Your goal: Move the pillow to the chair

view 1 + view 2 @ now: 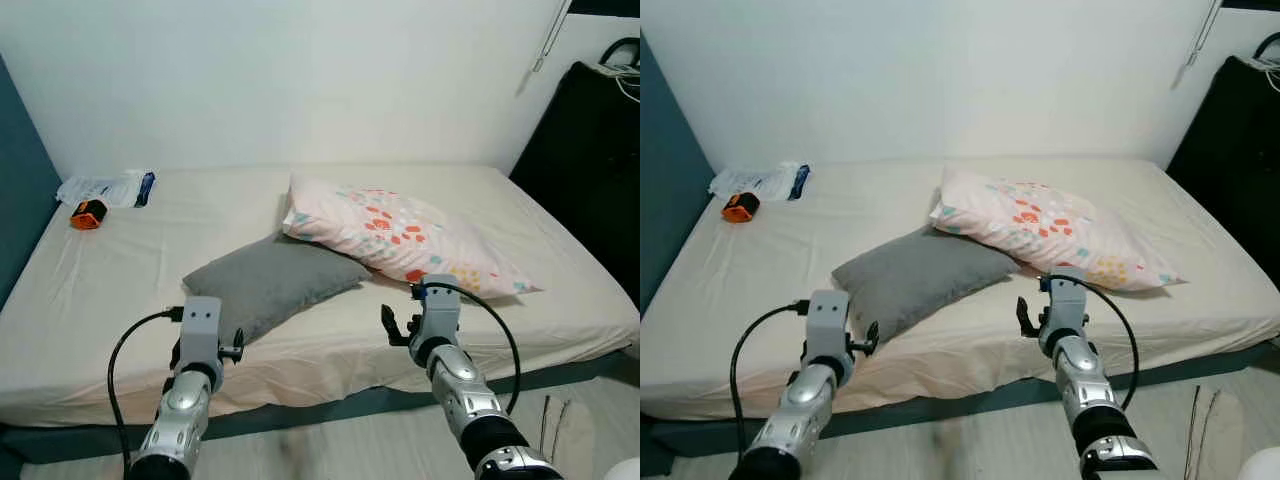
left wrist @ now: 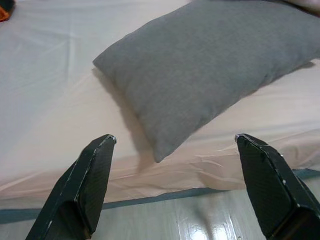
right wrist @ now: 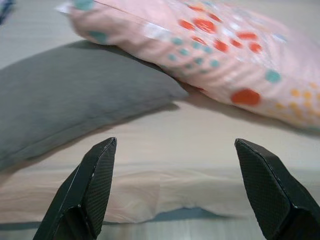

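Two robot arms reach toward a bed (image 1: 120, 300) that holds two pillows.

The bed, in a cream sheet, spans nearly the whole head view; its far-right edge is cut off beside a dark piece of furniture (image 1: 590, 150) that is hard to identify. A patterned pink pillow (image 1: 405, 235) lies mid-bed, its lower edge overlapping a smaller grey pillow (image 1: 270, 280) near the front edge. The left gripper (image 2: 175, 145) hovers at the bed's front edge before the grey pillow's corner, fingers spread wide, holding nothing. The right gripper (image 3: 175, 147) hovers below the pink pillow, likewise spread and empty. Near the far-left corner lie a white packet (image 1: 105, 187) and a small orange object (image 1: 88, 214), too small to identify.
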Controlling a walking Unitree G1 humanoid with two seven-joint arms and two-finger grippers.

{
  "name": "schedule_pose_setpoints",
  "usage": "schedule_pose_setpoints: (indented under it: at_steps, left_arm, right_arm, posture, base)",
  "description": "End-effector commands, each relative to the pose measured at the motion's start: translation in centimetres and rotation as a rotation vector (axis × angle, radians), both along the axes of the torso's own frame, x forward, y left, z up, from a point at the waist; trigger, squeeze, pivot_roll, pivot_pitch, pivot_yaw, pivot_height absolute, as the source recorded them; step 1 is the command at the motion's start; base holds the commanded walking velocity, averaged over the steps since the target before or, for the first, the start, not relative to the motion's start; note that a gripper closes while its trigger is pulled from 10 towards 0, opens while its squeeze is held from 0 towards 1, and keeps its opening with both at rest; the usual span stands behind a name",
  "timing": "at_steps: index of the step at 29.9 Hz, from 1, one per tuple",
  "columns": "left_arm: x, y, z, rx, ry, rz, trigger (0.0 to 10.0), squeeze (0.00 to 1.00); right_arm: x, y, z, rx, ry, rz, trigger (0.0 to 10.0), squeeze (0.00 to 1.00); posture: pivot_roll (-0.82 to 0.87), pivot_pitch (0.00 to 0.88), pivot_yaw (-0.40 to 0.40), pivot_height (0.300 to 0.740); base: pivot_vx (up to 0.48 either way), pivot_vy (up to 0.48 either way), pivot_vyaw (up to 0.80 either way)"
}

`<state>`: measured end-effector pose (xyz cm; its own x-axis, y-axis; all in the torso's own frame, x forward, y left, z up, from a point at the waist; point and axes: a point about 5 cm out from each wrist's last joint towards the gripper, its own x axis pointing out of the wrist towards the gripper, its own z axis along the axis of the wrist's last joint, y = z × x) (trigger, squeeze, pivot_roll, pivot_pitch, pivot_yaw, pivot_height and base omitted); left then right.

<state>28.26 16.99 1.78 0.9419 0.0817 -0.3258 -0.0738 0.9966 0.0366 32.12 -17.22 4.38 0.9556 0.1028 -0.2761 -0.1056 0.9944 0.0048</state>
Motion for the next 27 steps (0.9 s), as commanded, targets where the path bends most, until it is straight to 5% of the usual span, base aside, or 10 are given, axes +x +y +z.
schedule_pose_setpoints:
  at_steps: [1, 2, 5, 13, 27]
  left_arm:
    - [0.0, 0.2, 0.3, -0.008, -0.031, 0.029, 10.0, 0.00]
    - [0.0, 0.4, 0.5, 0.006, -0.055, 0.040, 10.0, 0.00]
    - [-0.1, 0.7, 0.9, 0.025, -0.089, 0.052, 10.0, 0.00]
    - [-0.7, 0.3, 0.3, -0.023, -0.054, 0.027, 10.0, 0.00]
    - [-0.9, -0.4, 0.3, 0.015, -0.070, -0.044, 10.0, 0.00]
  right_arm:
    - [-0.2, 0.1, -0.2, 0.009, -0.003, 0.016, 10.0, 0.00]
    - [-0.5, 0.0, -0.7, 0.092, 0.028, -0.012, 10.0, 0.00]
    - [-1.1, -0.3, -1.4, 0.126, 0.050, -0.045, 10.0, 0.00]
    - [-1.7, 0.2, -1.7, 0.016, 0.008, -0.030, 10.0, 0.00]
    - [-1.6, 0.8, -1.5, 0.079, -0.002, 0.035, 10.0, 0.00]
  posture:
    - [-0.02, 0.000, -0.074, 0.740]
    - [-0.02, 0.000, -0.080, 0.740]
    - [-0.01, 0.000, -0.082, 0.740]
    - [-0.02, 0.000, -0.062, 0.740]
    - [-0.03, 0.000, -0.061, 0.740]
  base:
    - [0.000, 0.000, 0.00]
    - [0.000, 0.000, 0.00]
    - [0.000, 0.000, 0.00]
    - [0.000, 0.000, 0.00]
    - [0.000, 0.000, 0.00]
